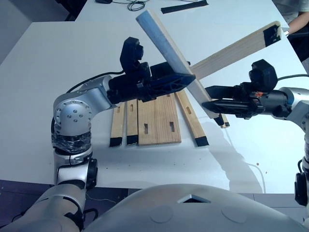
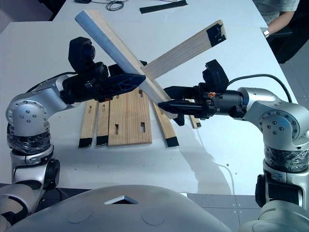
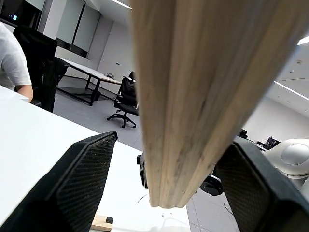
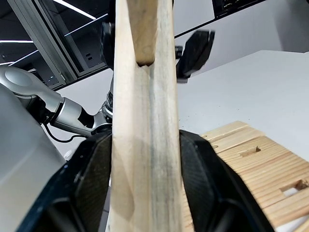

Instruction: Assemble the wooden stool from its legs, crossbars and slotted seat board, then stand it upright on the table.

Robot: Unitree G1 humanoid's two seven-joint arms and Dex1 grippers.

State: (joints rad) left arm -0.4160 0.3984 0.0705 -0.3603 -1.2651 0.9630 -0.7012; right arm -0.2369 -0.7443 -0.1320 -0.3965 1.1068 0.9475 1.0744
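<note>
Wooden leg [image 1: 161, 36] crosses black-tipped leg [image 1: 241, 47], only one gripped.

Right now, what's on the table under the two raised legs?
The slotted seat board, two short bars beside it, and one leg. The left tool hides their far ends.

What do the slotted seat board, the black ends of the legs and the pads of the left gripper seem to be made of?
Seat board: pale bare wood, matte; straight grain lines show, as on the raised leg. Black leg ends: perhaps paint or a dipped coating; I cannot tell which. Pads of the left gripper: black, finely textured, likely rubber.
</note>
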